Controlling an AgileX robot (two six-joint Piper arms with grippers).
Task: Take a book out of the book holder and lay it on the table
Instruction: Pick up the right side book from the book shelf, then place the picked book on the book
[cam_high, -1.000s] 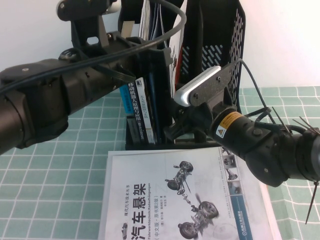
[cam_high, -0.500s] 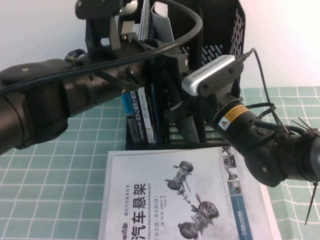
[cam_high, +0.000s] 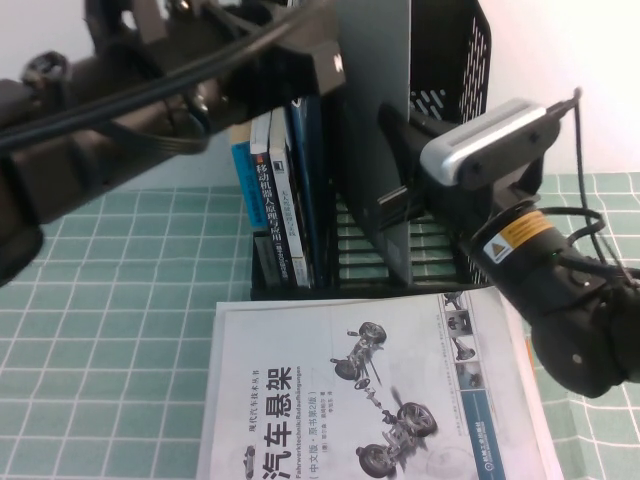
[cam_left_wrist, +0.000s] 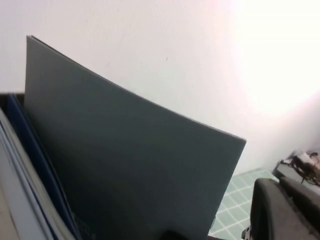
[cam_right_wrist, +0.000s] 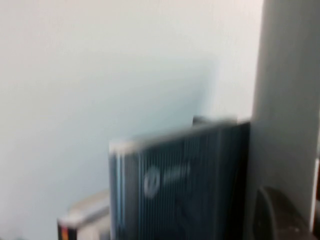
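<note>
Jaws of right gripper seemingly clamp the book.

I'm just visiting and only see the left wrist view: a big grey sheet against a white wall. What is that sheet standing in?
Observer: It is a large thin book, grey side showing, upright in a tall black plastic book holder.
Operator: Is anything holding it?
Observer: The right gripper is shut on its right edge; the left gripper is by its upper left corner.
Operator: What is on the table?
Observer: A white book picturing car suspension parts lies flat on the green gridded table, in front of the holder.
</note>
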